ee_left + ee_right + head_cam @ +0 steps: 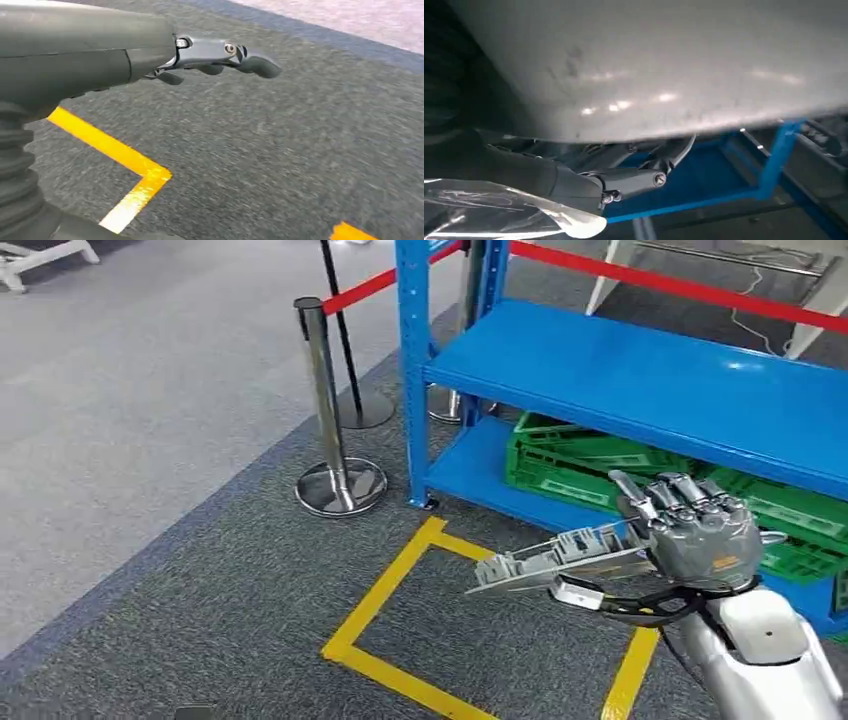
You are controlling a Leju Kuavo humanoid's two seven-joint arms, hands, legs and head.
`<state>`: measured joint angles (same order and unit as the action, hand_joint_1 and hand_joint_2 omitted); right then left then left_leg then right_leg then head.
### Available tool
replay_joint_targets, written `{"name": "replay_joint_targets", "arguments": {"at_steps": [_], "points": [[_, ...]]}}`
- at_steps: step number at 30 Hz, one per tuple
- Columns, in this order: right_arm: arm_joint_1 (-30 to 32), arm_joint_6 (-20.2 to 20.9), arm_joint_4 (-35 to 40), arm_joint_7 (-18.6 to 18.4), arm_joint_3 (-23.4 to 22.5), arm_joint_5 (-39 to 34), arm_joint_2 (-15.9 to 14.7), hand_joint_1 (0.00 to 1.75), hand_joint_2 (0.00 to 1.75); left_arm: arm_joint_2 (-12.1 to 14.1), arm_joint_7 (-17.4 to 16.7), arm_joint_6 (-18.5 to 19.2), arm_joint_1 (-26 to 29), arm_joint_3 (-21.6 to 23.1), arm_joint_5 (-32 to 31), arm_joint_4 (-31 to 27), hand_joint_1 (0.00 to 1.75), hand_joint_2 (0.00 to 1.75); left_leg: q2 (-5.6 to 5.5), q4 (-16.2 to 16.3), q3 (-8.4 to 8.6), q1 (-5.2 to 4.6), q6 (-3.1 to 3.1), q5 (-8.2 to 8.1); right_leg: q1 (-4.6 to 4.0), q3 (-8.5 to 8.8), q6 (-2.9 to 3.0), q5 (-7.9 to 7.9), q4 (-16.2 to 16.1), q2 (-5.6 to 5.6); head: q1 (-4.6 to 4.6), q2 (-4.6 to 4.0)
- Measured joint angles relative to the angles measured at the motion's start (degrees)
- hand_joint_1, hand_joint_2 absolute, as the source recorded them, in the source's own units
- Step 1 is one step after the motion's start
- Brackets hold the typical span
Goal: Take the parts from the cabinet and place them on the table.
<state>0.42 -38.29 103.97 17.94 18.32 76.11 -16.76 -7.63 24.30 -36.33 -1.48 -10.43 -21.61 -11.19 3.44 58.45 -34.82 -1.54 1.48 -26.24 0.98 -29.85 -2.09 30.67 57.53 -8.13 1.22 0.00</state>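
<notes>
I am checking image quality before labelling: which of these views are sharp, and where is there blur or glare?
Head view: mostly sharp, with a bright glare spot on the blue shelf. Left wrist view: carpet smeared by motion blur, left hand fairly clear. Right wrist view: the grey part is too close, out of focus, with soft light spots; right hand is dim beneath.

A workshop or test hall – blue steel racking (640, 380), green crates (600, 455), roped stanchions (325, 405), yellow floor tape (385, 595) on grey carpet
</notes>
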Motion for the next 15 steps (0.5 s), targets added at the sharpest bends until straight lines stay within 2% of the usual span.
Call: {"name": "replay_joint_targets", "arguments": {"at_steps": [1,2,3,4,5,6,7,8,9,10,11,12,13,15], "points": [[-0.8,0.0,-0.6,-0.2,0.6,0.0,0.1,1.75,1.75,0.1,-0.1,0.1,0.1,-0.4,0.2,0.0,0.00,1.75,-0.76,-0.6,0.43,0.32,0.46,0.38,0.10,0.04,-0.42,0.42,0.0,-0.11,0.00,0.00],[-1.6,0.0,-1.2,-0.4,1.2,0.0,0.2,1.75,1.75,0.1,-0.1,0.2,0.2,-0.7,0.6,0.0,0.00,1.75,-1.36,-0.9,0.50,0.57,0.78,0.56,0.36,-0.66,-0.56,1.54,1.2,3.42,0.13,0.00],[-2.0,0.0,-1.6,-0.7,1.8,-0.1,0.2,1.75,1.75,0.3,-0.1,0.2,0.1,-1.0,0.8,0.0,0.00,1.75,-2.02,-0.9,0.44,0.66,1.03,0.63,0.40,-1.96,-0.43,3.51,4.3,5.62,0.09,0.00],[-2.3,0.0,-2.1,-0.8,2.1,-0.2,0.2,1.75,1.75,0.3,-0.1,0.3,-0.1,-1.2,0.8,0.0,0.00,1.75,-2.86,-0.9,0.39,0.66,1.31,0.71,0.39,-4.21,-0.40,5.68,9.1,6.98,0.42,0.00],[-2.3,0.0,-2.6,-0.9,2.5,-0.3,0.2,1.75,1.75,0.2,-0.1,0.3,-0.1,-1.3,0.8,0.0,0.00,1.75,-3.87,-0.9,0.36,0.65,1.34,0.70,0.31,-6.96,-0.40,7.63,14.5,7.75,0.44,0.00],[-2.3,0.0,-2.9,-1.0,2.9,-0.4,0.2,1.75,1.75,0.2,-0.1,0.4,-0.1,-1.4,0.8,0.0,0.00,1.75,-4.76,-0.8,0.38,0.64,1.36,0.69,0.25,-8.92,-0.42,8.18,17.8,8.04,0.46,0.00],[-2.4,0.0,-3.3,-1.1,3.4,-0.5,0.2,1.75,1.75,0.2,-0.2,0.5,0.0,-1.6,0.8,0.0,0.00,1.75,-5.74,-0.8,0.44,0.65,1.36,0.69,0.23,-9.68,-0.43,7.29,18.4,8.07,0.44,0.00],[-2.7,0.0,-3.6,-1.3,3.6,-0.7,0.2,1.75,1.75,0.2,-0.4,0.6,0.0,-1.7,0.9,0.0,0.00,1.75,-6.64,-0.7,0.50,0.67,1.35,0.68,0.28,-9.16,-0.39,5.08,16.1,8.07,0.46,0.00],[-3.0,0.0,-3.8,-1.3,3.8,-0.9,0.2,1.75,1.75,0.2,-0.5,0.8,0.0,-1.9,1.0,0.0,0.00,1.75,-7.47,-0.5,0.54,0.71,1.29,0.63,0.39,-7.81,-0.41,2.42,12.4,8.23,0.44,0.00],[-3.5,0.0,-4.0,-1.4,4.1,-1.3,0.2,1.75,1.75,0.2,-0.6,0.8,0.0,-2.0,1.0,0.0,0.00,1.75,-8.31,-0.2,0.54,0.79,1.05,0.45,0.61,-5.80,-0.44,-0.71,7.2,9.30,0.46,0.00],[-4.0,0.0,-4.3,-1.4,4.5,-1.6,0.2,1.75,1.75,0.2,-0.6,0.8,0.0,-2.1,0.9,0.0,0.00,1.75,-9.03,0.2,0.34,0.88,0.71,0.20,0.96,-4.45,-0.54,-2.04,3.4,11.90,0.46,0.00],[-4.4,0.0,-4.7,-1.5,4.9,-1.8,0.2,1.75,1.75,0.2,-0.6,0.8,-0.2,-2.1,0.8,0.0,0.00,1.75,-9.67,0.9,-0.05,0.52,0.38,-0.01,1.06,-3.62,-0.47,-1.35,2.3,12.86,0.39,0.00],[-4.8,0.0,-5.0,-1.7,5.3,-1.5,0.2,1.75,1.75,0.2,-0.7,0.7,-0.2,-2.1,0.4,0.0,0.00,1.75,-10.38,0.9,-0.54,0.76,0.15,0.24,0.90,-2.98,-0.01,-0.93,2.2,12.34,0.36,0.02],[-5.7,0.0,-5.8,-2.3,6.0,-0.3,0.2,1.75,1.75,0.3,-1.2,0.6,0.2,-2.1,-0.4,0.0,0.00,1.75,-11.37,0.8,-0.85,1.06,-0.44,0.59,0.57,-3.12,0.41,-1.03,2.2,11.38,0.35,0.00]]}}
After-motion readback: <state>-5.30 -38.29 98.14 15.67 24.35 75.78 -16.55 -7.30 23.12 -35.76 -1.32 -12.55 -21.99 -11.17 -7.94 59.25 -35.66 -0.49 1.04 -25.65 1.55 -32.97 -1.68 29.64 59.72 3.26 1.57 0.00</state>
